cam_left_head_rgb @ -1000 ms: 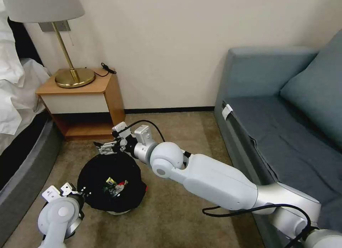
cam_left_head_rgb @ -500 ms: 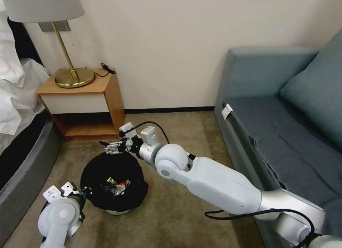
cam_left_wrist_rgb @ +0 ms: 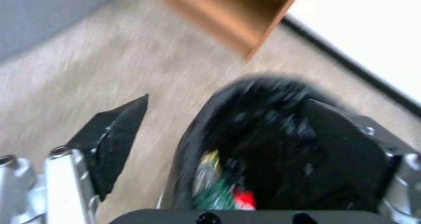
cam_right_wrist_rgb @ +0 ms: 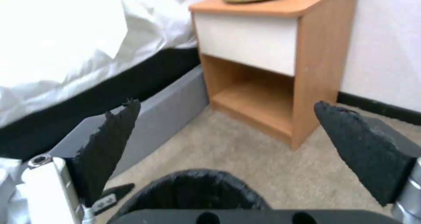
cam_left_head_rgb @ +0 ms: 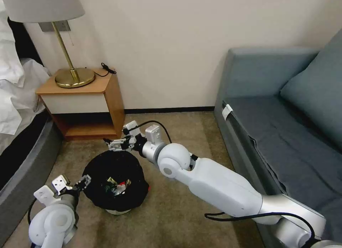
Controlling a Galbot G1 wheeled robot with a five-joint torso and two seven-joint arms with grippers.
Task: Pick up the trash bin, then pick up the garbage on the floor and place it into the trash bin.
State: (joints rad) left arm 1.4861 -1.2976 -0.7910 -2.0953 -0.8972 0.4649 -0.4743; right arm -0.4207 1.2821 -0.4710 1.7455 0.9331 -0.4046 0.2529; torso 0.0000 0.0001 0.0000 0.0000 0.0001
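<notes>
Wrappers (cam_left_head_rgb: 115, 185) are lying inside the trash bin (cam_left_head_rgb: 107, 169) on the carpet; both grippers, left (cam_left_head_rgb: 82, 181) and right (cam_left_head_rgb: 113, 144), are hovering beside its rim, jaws apart. No litter visible on the floor.

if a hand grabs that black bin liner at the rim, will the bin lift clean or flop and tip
The trash bin looks light: small, with a few wrappers inside. Its crinkly black liner drapes loosely over the rim, so it would probably slip or bunch rather than grip firmly. The narrow pale base suggests it may tip if pushed sideways.
</notes>
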